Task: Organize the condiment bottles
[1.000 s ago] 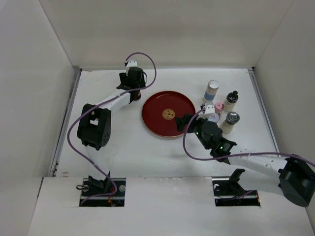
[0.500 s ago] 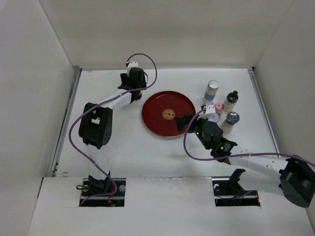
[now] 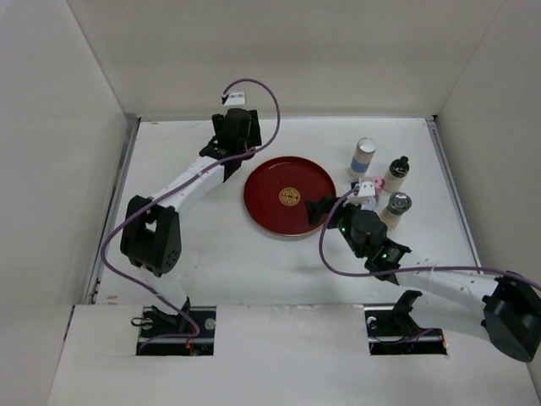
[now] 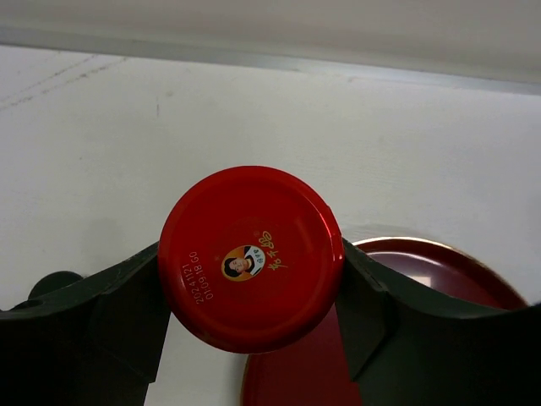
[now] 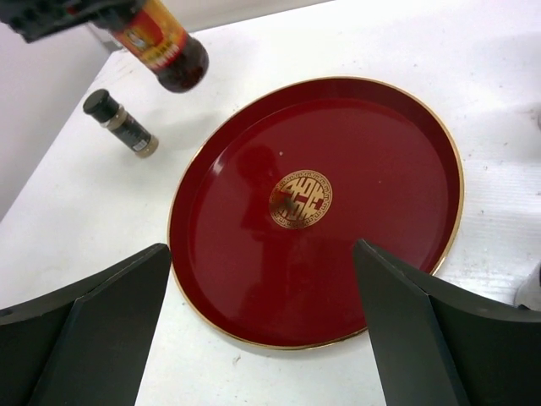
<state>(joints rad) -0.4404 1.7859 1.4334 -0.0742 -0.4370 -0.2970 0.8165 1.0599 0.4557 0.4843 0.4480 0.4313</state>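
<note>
Since a second ago the left arm has drawn its elbow back toward the near-left and pushed its wrist farther toward the back wall, and the red-capped jar [image 4: 251, 254] has gone with it; the right arm has hardly shifted. The left gripper [image 4: 258, 283] is clamped on that jar, a finger pressing each side of the cap. From the right wrist camera the jar appears to hang clear of the table, just outside the far-left rim of the red tray [image 5: 363, 169]. The right gripper [image 5: 262, 254] hovers over the tray's near side with its fingers wide apart and nothing between them. The step in hand looks like carrying the jar onto the tray. To do it well, keep the jar upright, lift it clear over the raised gold rim and set it near the edge (six more may want room). Let go only once the base sits flat, and keep away from the waiting right fingers. Counted, there are seven bottles. One is the held jar. One is a thin black-capped bottle [image 5: 118, 123] standing left of the tray. Five are grouped to its right: the blue-labelled bottle [image 3: 363, 156], cream-bodied bottle [image 3: 396, 173], grey-capped bottle, lilac-capped bottle and pink-capped bottle [image 3: 376, 181], the last half hidden by the right wrist. There is one tray.
</note>
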